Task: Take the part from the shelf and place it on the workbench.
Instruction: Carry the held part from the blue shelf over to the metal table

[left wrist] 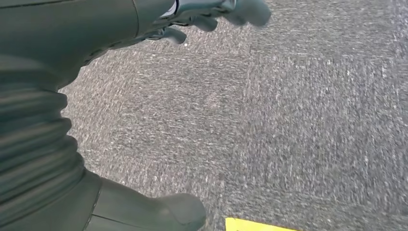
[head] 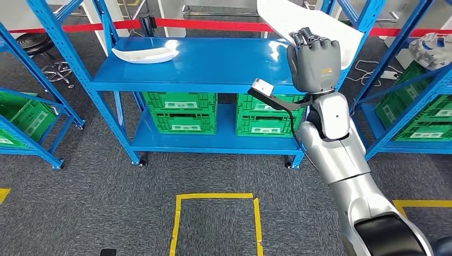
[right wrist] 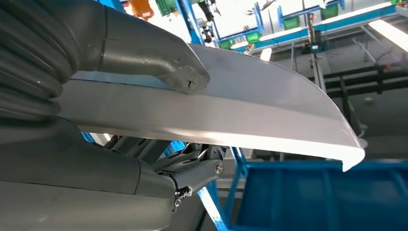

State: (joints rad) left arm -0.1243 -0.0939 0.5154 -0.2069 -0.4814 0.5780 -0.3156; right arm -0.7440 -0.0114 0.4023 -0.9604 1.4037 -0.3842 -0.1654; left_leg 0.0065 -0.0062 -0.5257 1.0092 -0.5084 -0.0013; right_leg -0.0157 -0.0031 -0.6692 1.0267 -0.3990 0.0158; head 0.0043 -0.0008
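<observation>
My right robot hand grips the white part — lifted clear above the shelf, its long axis slanting up and away leftward — while my left robot hand hangs empty, fingers apart.

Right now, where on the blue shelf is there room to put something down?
The top shelf is bare in the middle, between the white part lying at its left end and the right hand holding another white part at the right. The lower level is crowded with green crates.
</observation>
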